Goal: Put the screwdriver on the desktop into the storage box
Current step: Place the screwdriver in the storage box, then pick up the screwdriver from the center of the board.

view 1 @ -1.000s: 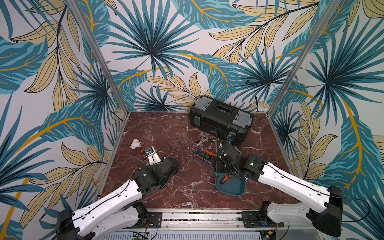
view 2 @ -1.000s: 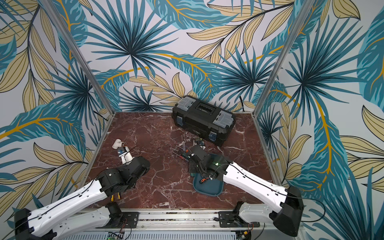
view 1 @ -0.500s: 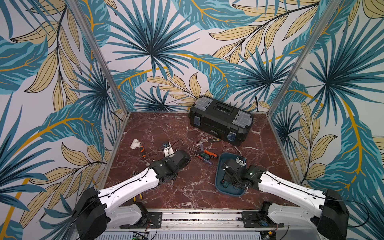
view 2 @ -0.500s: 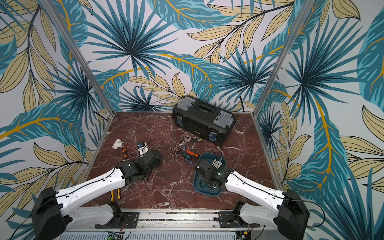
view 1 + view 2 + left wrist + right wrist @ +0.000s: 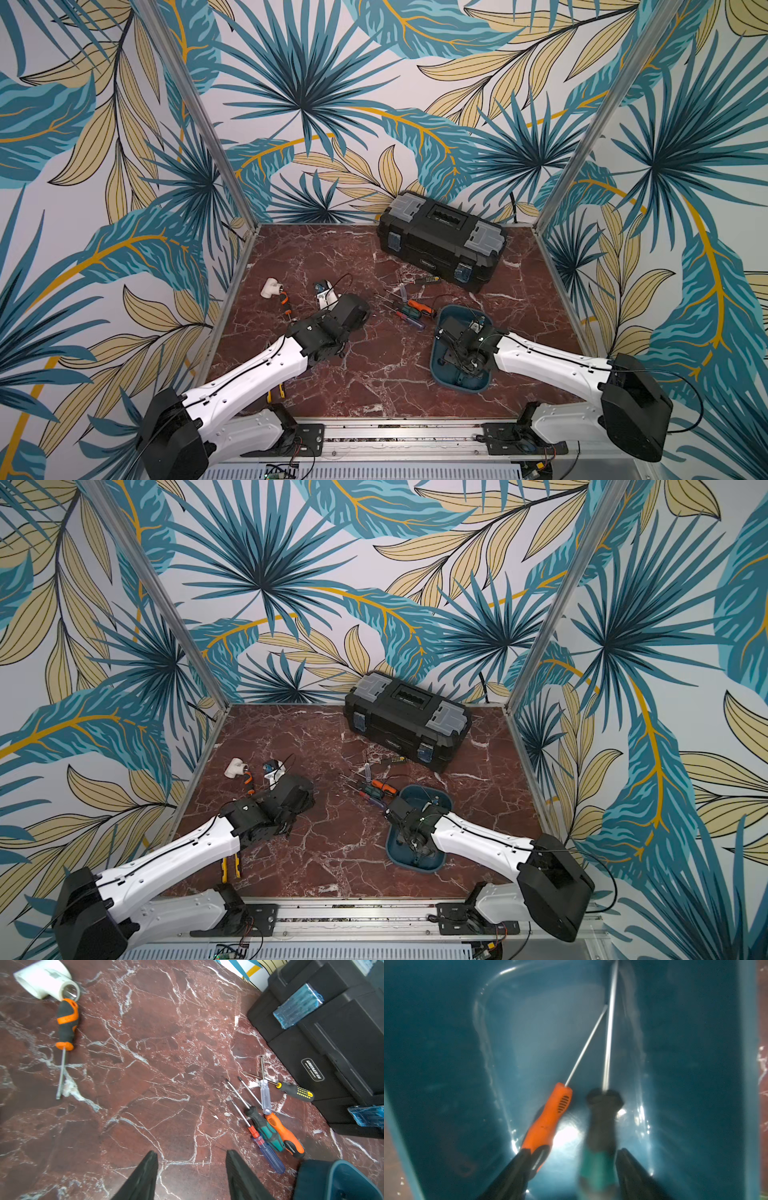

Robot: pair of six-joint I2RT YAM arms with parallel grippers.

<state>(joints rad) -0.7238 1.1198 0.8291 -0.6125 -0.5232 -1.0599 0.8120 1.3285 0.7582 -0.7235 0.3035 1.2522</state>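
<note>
Your right gripper (image 5: pixel 574 1152) is down inside the storage box (image 5: pixel 457 385), which sits on the desktop (image 5: pixel 365 365) at lower right of centre in both top views. Its jaws stand spread and released. The wrist view shows a green-and-black screwdriver (image 5: pixel 600 1147), blurred, in the gap between them, with clear space on one side of its handle. On the other side you cannot tell whether it touches. Just beside it an orange screwdriver (image 5: pixel 548 1120) lies on the box floor, and the two shafts converge toward the box wall.

Your left gripper (image 5: pixel 190 1152) hovers over bare marble, jaws apart, nothing between them.

More lie on the desktop. A cluster of five screwdrivers (image 5: pixel 409 309) is at frame centre, just up and left of the box. An orange-and-black screwdriver (image 5: pixel 284 300) is left of centre, its handle end touching a white pipe fitting (image 5: pixel 271 287). The black toolbox (image 5: pixel 440 237) stands at the back, upper right of centre.
</note>
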